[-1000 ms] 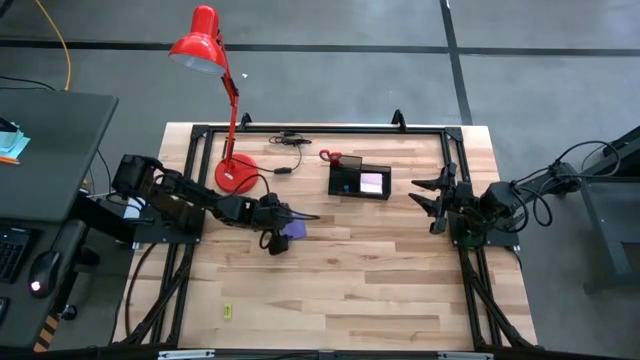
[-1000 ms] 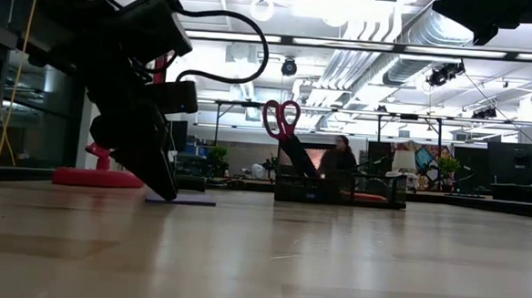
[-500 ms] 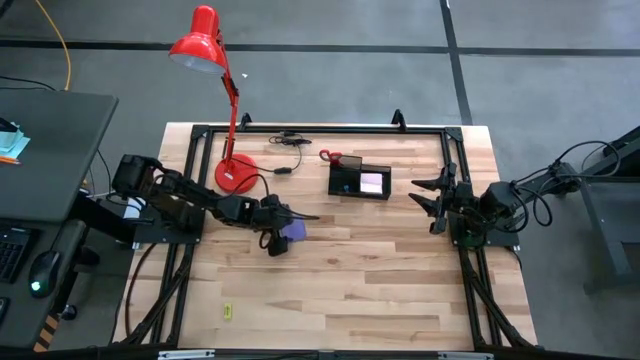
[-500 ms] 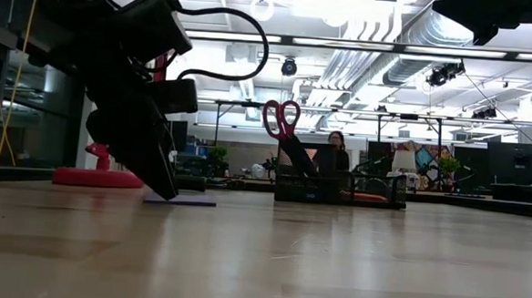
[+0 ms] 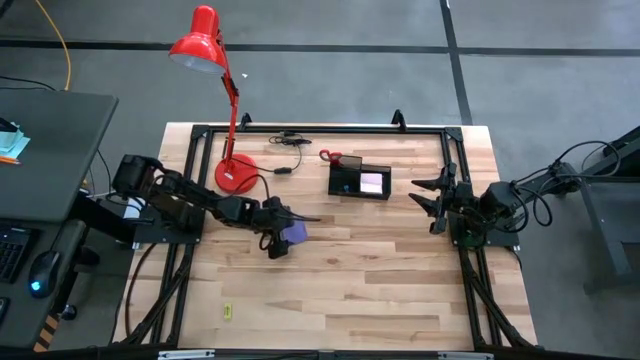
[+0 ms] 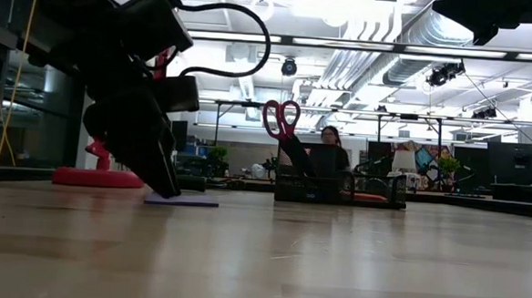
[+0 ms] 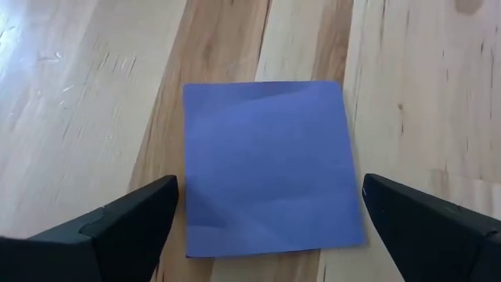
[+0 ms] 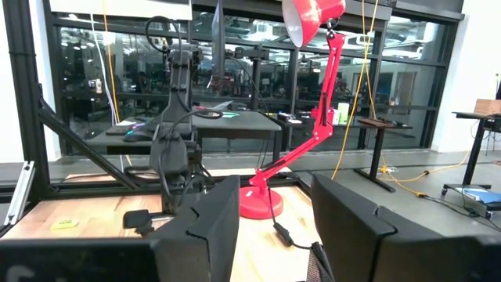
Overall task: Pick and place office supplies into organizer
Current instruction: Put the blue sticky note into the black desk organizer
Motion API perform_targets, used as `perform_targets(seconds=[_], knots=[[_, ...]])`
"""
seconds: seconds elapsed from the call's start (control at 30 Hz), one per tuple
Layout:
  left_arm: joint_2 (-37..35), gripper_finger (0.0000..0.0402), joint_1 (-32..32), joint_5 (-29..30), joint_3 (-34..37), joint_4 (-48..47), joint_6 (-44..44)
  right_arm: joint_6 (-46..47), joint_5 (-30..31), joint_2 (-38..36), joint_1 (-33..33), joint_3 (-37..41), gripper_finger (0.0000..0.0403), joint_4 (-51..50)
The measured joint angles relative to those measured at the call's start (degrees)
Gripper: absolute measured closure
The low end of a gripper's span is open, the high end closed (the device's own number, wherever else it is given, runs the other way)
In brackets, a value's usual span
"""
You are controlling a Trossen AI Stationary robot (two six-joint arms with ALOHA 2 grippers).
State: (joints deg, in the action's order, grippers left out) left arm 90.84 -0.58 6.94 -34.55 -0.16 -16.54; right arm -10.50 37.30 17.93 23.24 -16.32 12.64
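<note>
- Your left gripper (image 7: pixel 266 215) has spread a touch wider than a second ago; its fingers now stand apart on either side of the purple note pad (image 7: pixel 270 168), gripping nothing.
- That pad lies flat on the table (image 5: pixel 380 270), square, slightly skewed against the wood grain, so no long axis shows.
- Your right gripper (image 5: pixel 432 203) waits near the table's right edge, part-open, holding nothing.
- The organizer (image 5: pixel 360 180) sits well apart toward the far edge, red-handled scissors (image 6: pixel 283 122) standing in it.
- The red lamp's base (image 5: pixel 236 174) is near your left arm.
</note>
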Motion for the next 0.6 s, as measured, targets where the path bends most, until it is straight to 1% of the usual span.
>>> perform_targets(seconds=[0.4, 0.6], knots=[[0.9, 0.0004, 0.0, 0.4, 0.1, 0.2, 0.3, 0.0, 0.0, 0.0, 0.0, 0.0, 0.0249, 0.0], [3.1, 0.0003, -0.1, 1.1, -0.1, 0.7, 1.7, 0.0, 0.0, 0.0, 0.0, 0.0, 0.0247, 0.0]])
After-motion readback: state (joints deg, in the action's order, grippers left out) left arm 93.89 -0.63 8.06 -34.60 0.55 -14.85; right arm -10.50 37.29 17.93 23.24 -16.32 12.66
